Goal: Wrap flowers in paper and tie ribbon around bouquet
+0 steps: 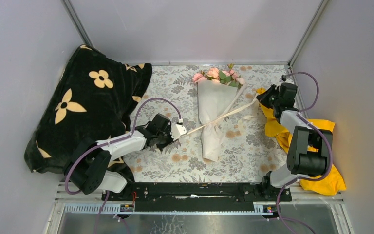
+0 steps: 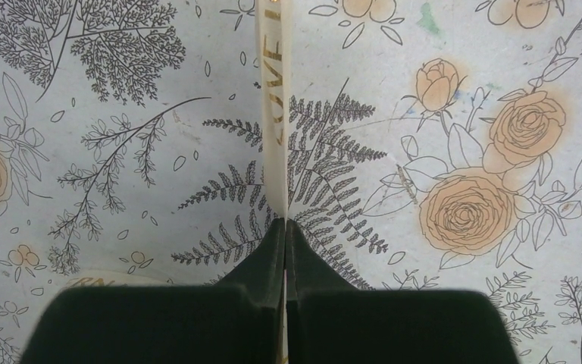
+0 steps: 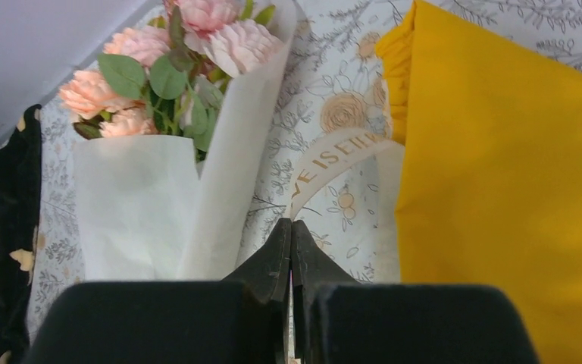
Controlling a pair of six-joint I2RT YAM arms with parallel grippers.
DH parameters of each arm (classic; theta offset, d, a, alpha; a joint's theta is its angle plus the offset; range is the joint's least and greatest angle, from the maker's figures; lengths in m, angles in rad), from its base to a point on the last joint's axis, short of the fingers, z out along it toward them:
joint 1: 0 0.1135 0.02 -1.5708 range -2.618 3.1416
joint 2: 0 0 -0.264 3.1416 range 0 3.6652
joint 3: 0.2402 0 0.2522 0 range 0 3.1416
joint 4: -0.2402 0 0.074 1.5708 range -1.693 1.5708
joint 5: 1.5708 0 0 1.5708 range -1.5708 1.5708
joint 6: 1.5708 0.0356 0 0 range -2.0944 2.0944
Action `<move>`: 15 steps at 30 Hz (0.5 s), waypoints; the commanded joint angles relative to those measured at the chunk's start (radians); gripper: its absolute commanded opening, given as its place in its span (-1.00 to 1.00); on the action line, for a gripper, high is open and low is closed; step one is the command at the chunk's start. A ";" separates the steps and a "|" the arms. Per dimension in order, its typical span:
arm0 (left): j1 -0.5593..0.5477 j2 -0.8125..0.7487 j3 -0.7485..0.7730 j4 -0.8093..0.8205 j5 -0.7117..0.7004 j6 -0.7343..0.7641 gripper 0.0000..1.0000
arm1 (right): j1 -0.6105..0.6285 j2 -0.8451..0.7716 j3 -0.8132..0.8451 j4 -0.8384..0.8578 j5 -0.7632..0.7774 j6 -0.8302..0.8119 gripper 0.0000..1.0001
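Bouquet [image 1: 213, 109] lies mid-table on the floral tablecloth [image 1: 253, 151], blooms at the far end. Ribbon [image 1: 231, 113] stretches across its middle, one end pinched in each gripper's closed fingers: left gripper [image 1: 179, 130] near-left, right gripper [image 1: 261, 99] far-right by the yellow cloth [image 1: 277, 129].

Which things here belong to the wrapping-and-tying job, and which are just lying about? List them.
Job:
- bouquet: flowers in paper
- ribbon, stretched across the bouquet
- left gripper and right gripper, each shut on a ribbon end

Lying about:
- black blanket
- yellow cloth
- floral tablecloth, just the surface
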 commanded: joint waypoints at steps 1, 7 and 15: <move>0.011 0.018 -0.047 -0.220 -0.072 0.003 -1.00 | -0.043 0.002 0.063 0.082 0.075 -0.038 -1.00; -0.014 0.037 0.302 -0.400 0.092 -0.044 -1.00 | 0.145 -0.081 0.043 -0.155 0.159 -0.061 -1.00; -0.070 0.087 0.757 -0.640 0.345 -0.062 -1.00 | 0.239 -0.330 -0.179 -0.349 0.140 0.110 -0.79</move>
